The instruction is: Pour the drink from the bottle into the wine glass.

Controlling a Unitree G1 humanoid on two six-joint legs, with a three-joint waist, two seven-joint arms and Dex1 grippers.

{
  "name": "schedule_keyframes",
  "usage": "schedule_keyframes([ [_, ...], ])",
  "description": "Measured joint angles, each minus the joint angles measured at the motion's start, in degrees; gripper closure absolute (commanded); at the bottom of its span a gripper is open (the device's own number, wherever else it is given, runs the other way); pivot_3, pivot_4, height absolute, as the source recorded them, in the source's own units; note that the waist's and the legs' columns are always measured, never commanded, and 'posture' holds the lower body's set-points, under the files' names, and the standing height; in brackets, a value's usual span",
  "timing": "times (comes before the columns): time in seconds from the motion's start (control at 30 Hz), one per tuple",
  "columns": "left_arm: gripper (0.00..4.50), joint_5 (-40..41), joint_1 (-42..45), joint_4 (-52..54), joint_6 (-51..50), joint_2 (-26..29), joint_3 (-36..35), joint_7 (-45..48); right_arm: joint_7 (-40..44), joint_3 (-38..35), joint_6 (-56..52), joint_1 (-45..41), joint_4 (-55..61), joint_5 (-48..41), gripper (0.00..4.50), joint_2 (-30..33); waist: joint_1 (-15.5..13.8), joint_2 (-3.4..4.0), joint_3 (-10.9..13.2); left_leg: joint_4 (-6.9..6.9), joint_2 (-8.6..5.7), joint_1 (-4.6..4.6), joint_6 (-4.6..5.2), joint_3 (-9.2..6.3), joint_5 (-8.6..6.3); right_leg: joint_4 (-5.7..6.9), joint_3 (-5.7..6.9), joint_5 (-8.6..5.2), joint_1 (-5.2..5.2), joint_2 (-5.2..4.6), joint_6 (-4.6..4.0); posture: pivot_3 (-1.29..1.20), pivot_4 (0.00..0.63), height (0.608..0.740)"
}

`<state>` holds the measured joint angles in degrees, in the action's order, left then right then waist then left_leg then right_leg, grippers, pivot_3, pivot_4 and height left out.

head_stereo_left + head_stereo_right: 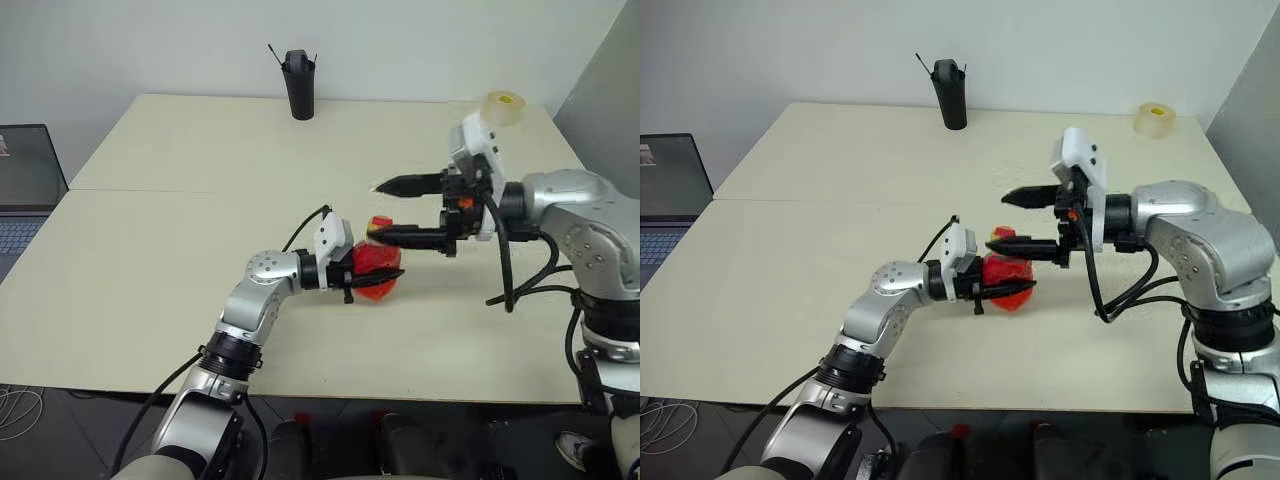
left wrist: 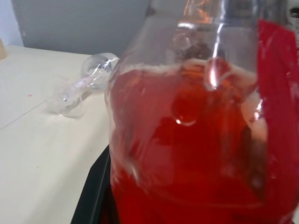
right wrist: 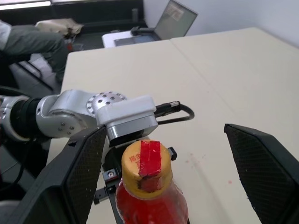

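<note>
My left gripper is shut on the bottle, holding it upright just above the table near the middle. The red drink fills most of it. The yellow-and-red cap sits on the neck. My right gripper reaches in from the right at cap height, open, one finger on each side of the cap and well clear of it. The wine glass shows in the left wrist view, on the table beyond the bottle, and it looks to be lying on its side.
A tall black cup stands at the table's far edge. A roll of tape lies at the far right corner. A laptop sits off the table's left side. A person's legs show beyond the table's left end.
</note>
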<state>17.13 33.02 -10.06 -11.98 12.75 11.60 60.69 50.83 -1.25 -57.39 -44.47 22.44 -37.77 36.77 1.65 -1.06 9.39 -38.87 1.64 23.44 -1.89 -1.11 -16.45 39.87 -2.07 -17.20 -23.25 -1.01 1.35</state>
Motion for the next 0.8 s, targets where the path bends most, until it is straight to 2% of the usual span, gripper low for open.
schedule_keyframes([
  [0.2,2.95,-1.05,0.03,-2.52,1.60,-0.70,-0.66,-2.29,-10.81,-3.34,-9.77,2.89,11.99,-8.04,0.22,-2.84,-0.06,0.00,0.00,0.00,-0.03,0.02,0.00,-0.02,0.00,-0.02,0.04,0.00,0.01,0.06,0.01,0.00,0.150,0.740],
  [0.43,2.95,-1.48,0.09,-3.07,2.57,-0.73,-0.70,-2.43,-24.35,-0.91,-12.29,3.20,10.92,-3.92,0.22,-7.91,0.02,0.00,0.00,0.00,-0.04,0.01,0.00,0.00,0.00,0.00,0.00,-0.01,0.01,0.19,0.01,0.00,0.150,0.740],
  [0.77,2.95,-1.66,0.10,-3.46,3.34,-0.62,-0.70,-2.61,-27.02,1.27,-8.82,2.90,6.93,-1.56,0.22,-11.06,0.06,0.01,0.00,0.00,-0.03,0.00,0.00,0.00,0.00,0.00,-0.01,-0.01,0.01,0.21,0.02,0.00,0.150,0.740],
  [0.8,2.95,-1.66,0.10,-3.45,3.39,-0.58,-0.71,-2.64,-27.04,1.34,-8.22,2.91,5.97,-1.51,0.11,-11.58,0.06,0.00,0.00,0.00,-0.03,0.00,0.00,0.00,0.00,0.00,-0.01,-0.01,0.01,0.21,0.02,0.00,0.150,0.740],
])
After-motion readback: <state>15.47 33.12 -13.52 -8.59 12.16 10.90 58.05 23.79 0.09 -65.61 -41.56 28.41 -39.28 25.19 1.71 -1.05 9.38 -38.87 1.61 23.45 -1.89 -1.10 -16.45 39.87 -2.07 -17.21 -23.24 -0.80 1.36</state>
